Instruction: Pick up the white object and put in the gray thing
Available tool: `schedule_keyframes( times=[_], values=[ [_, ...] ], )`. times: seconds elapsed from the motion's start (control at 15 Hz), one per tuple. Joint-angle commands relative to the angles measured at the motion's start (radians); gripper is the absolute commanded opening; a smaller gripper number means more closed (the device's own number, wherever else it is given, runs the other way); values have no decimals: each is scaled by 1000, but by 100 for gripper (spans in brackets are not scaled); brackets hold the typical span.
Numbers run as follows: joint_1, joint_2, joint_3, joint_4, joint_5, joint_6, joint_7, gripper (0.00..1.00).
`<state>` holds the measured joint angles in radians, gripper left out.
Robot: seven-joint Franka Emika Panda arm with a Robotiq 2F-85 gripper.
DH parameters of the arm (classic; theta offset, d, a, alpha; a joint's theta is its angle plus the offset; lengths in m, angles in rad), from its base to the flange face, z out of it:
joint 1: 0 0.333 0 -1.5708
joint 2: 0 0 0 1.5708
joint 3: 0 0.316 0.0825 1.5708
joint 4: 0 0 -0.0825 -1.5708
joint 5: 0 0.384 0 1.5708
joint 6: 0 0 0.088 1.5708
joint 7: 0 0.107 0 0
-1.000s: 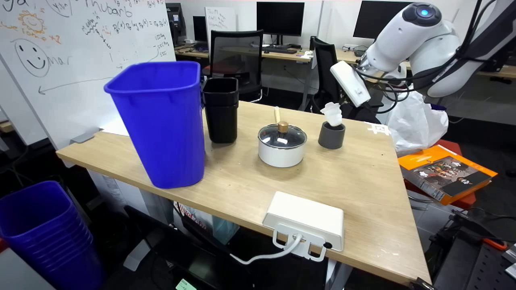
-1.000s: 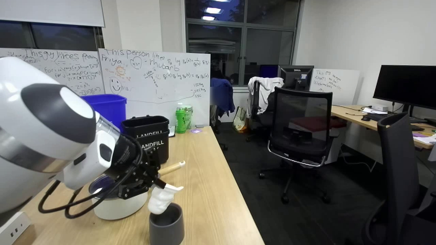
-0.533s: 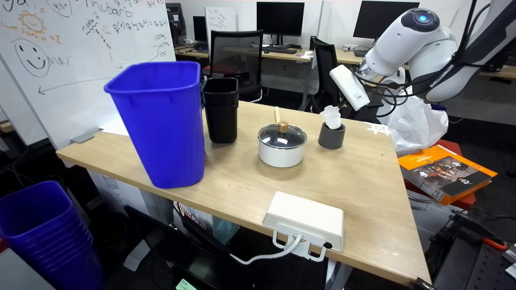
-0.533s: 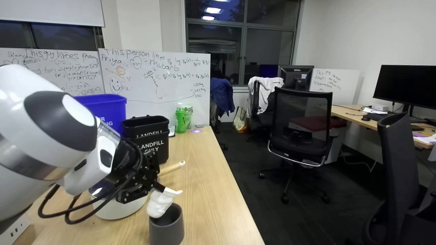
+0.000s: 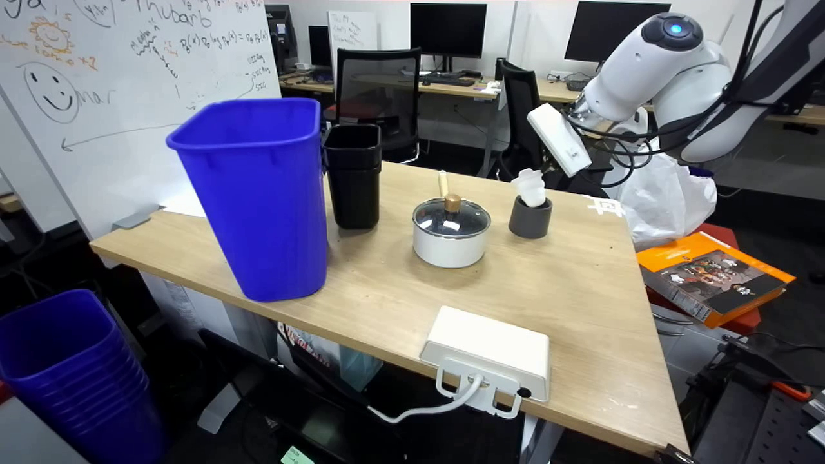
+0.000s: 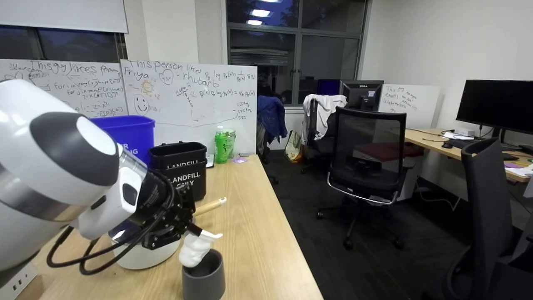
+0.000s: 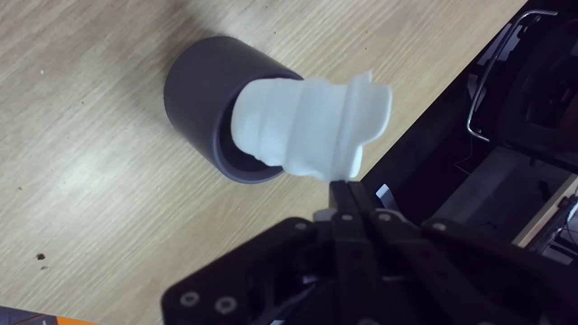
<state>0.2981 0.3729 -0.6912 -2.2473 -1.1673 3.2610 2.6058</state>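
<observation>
Got the white object [image 7: 293, 126] here, ribbed sides, flared lip at the wide end. Pinched at that lip, tilted off vert., w/ rounded end down at the mouth of the gray cup [image 6: 204, 285]. Can't tell if in or just above the rim. Onto the cup: dk. gray, smooth, cylindrical, open-topped, standing upright on the table [image 5: 580, 277] in both ext. views.

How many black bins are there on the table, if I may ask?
2, nested: the upper bin sits inside the lower bin, beside the blue bin. Another could be hidden inside.
</observation>
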Motion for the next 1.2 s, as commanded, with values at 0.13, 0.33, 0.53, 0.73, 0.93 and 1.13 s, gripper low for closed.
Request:
schedule_keyframes(
  times=[0.13, 0.33, 0.53, 0.73, 0.93, 1.13],
  values=[
    [52, 55, -87, 64, 10, 31, -5, 0],
    [81, 90, -124, 71, 46, 60, -5, 0],
    [114, 131, -146, 50, 81, 86, -5, 0],
    [153, 193, -182, 41, 131, 126, -4, 0],
    [175, 240, -210, 35, 170, 171, -4, 0],
    [170, 221, -191, 3, 182, 155, -4, 33]
  ],
)
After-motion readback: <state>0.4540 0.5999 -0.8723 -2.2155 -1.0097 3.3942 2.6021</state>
